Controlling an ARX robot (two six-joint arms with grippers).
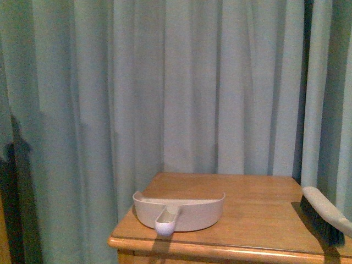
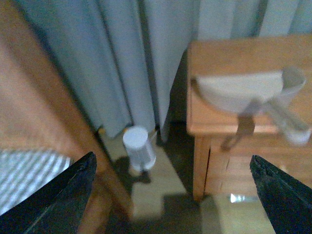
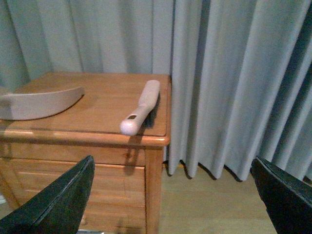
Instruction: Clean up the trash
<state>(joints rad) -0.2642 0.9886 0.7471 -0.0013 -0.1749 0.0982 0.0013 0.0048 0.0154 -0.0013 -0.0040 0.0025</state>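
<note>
Front view shows a pale dustpan (image 1: 179, 212) on a wooden bedside table (image 1: 247, 220). Its short handle points toward the camera and reaches the table's front edge. At the table's right edge lies a brush (image 1: 324, 217) with dark bristles. Blue-grey curtains (image 1: 165, 82) hang behind.

The trash does not show in any view, so its place, its long axis, which way it points and how it looks cannot be told.

In the right wrist view the brush lies near the table's corner beside the curtain. Its long axis runs from the front edge back toward the curtain, with the rounded handle end at the front edge. A small dark mark sits on that handle, too small to read. No other writing can be made out.

The left wrist view is blurred. A white cylindrical object (image 2: 139, 148) stands on the floor between the table and a wooden frame with striped fabric (image 2: 24, 175).

The left gripper (image 2: 172, 157) has its dark fingers (image 2: 73, 195) spread wide with nothing between them. The right gripper (image 3: 172, 159) is likewise spread wide and empty, well apart from the table.
</note>
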